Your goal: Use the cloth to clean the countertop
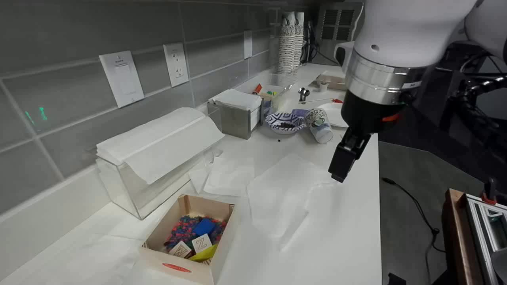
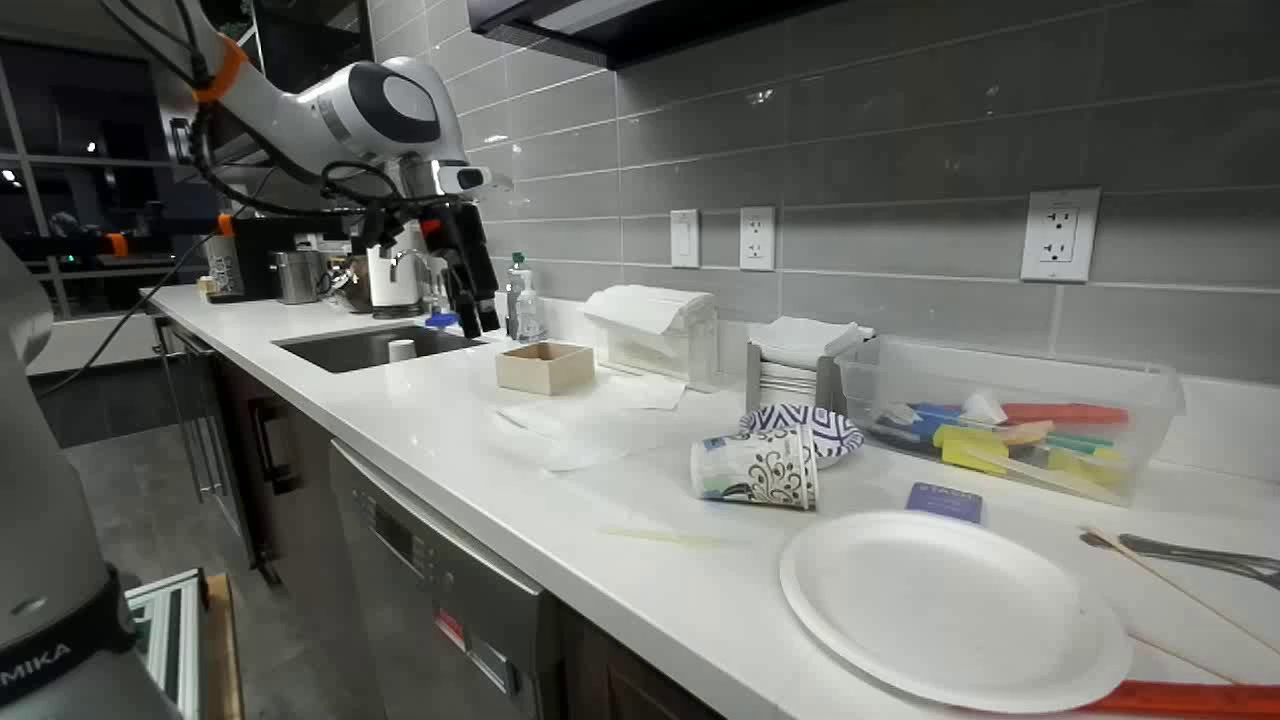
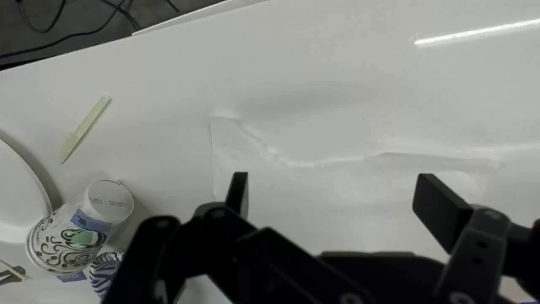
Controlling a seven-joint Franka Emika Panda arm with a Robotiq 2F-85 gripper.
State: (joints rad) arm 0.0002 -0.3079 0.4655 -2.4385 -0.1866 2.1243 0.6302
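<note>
The cloth, a thin white sheet, lies flat and slightly creased on the glossy white countertop. It also shows in an exterior view and in the wrist view. The countertop shows in the wrist view and an exterior view. My gripper hangs above the countertop near the sheet. In the wrist view the gripper's fingers are wide apart with nothing between them; the sheet lies below them. The gripper also shows in an exterior view.
A wooden box with blocks and a clear towel dispenser stand beside the sheet. A tipped paper cup, patterned bowl, napkin holder, white plate and plastic knife lie further along. A sink is set into the counter.
</note>
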